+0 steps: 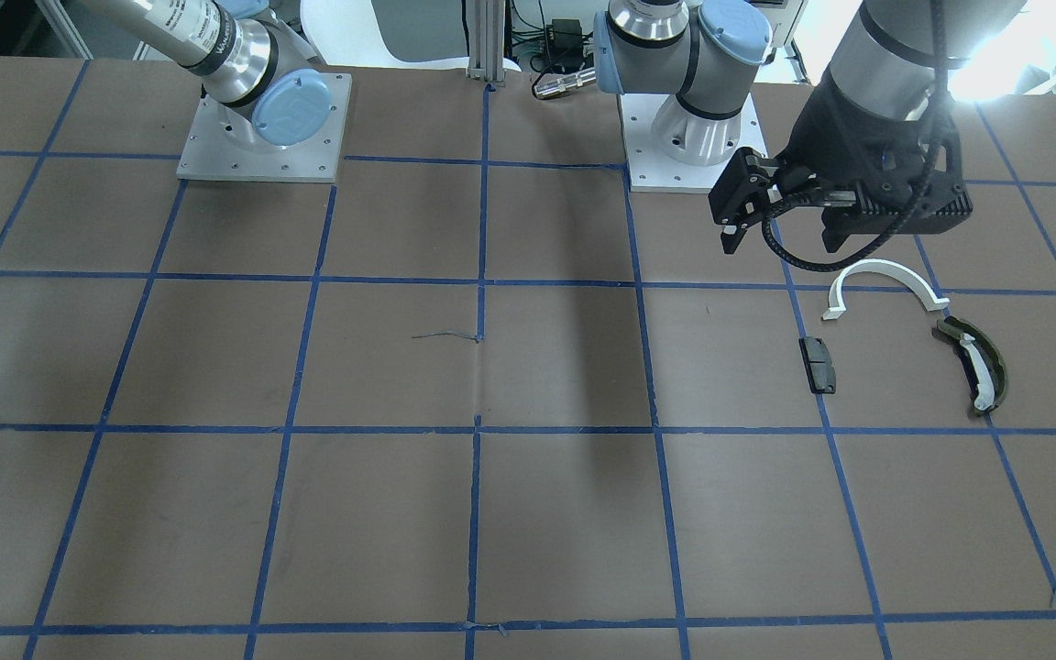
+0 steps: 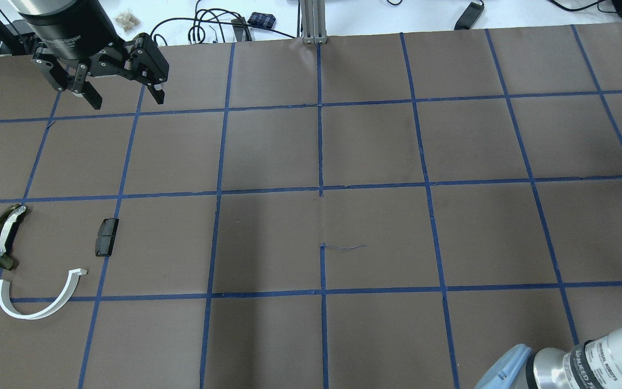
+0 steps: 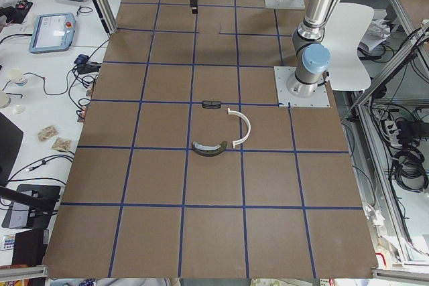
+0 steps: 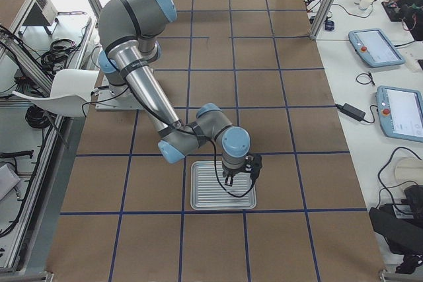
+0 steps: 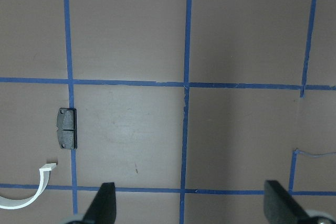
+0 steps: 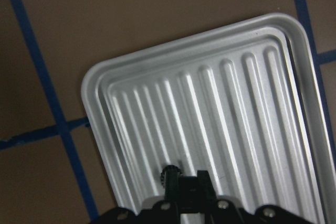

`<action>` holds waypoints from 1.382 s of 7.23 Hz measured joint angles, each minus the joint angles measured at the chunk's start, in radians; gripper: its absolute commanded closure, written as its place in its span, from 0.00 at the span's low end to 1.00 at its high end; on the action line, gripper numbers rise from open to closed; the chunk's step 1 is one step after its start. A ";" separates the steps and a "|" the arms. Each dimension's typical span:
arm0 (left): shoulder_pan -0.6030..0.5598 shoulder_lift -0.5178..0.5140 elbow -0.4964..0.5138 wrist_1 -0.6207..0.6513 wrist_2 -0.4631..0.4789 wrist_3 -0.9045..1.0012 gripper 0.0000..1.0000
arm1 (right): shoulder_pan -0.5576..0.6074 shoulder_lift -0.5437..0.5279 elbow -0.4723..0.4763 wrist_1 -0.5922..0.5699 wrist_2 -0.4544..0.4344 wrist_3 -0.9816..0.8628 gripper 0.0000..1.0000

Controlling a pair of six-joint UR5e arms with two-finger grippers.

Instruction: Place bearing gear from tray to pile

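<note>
Right hand (image 6: 190,186) pinches narrow on the small dark bearing gear (image 6: 170,175) just over the ribbed tray (image 6: 247,108), while the left hand (image 2: 127,101) hangs wide apart above the worktop (image 2: 376,237) by the pile (image 2: 107,236): white arc (image 1: 885,269), olive curved piece (image 1: 959,332), black block (image 1: 819,364).
</note>
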 measured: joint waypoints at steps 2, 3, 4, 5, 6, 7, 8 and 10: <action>-0.001 0.000 0.000 0.000 0.000 0.000 0.00 | 0.087 -0.103 0.000 0.098 0.010 0.110 0.96; 0.000 0.000 0.000 0.000 0.000 0.000 0.00 | 0.140 -0.145 0.000 0.153 0.010 0.184 0.95; 0.000 0.000 0.000 0.000 0.000 0.000 0.00 | 0.208 -0.186 0.000 0.209 0.010 0.272 0.95; -0.001 0.000 0.000 0.000 0.000 0.000 0.00 | 0.287 -0.225 0.001 0.259 0.010 0.392 0.96; -0.001 0.001 0.000 0.000 0.000 0.000 0.00 | 0.381 -0.260 0.004 0.291 0.011 0.551 0.95; -0.001 0.000 -0.001 0.000 0.000 0.000 0.00 | 0.483 -0.284 0.006 0.305 0.013 0.717 0.95; -0.001 0.000 -0.001 0.000 0.000 0.000 0.00 | 0.594 -0.294 0.011 0.306 0.011 0.900 0.95; -0.001 0.000 -0.001 0.000 0.000 0.000 0.00 | 0.782 -0.290 0.036 0.270 0.002 1.188 0.95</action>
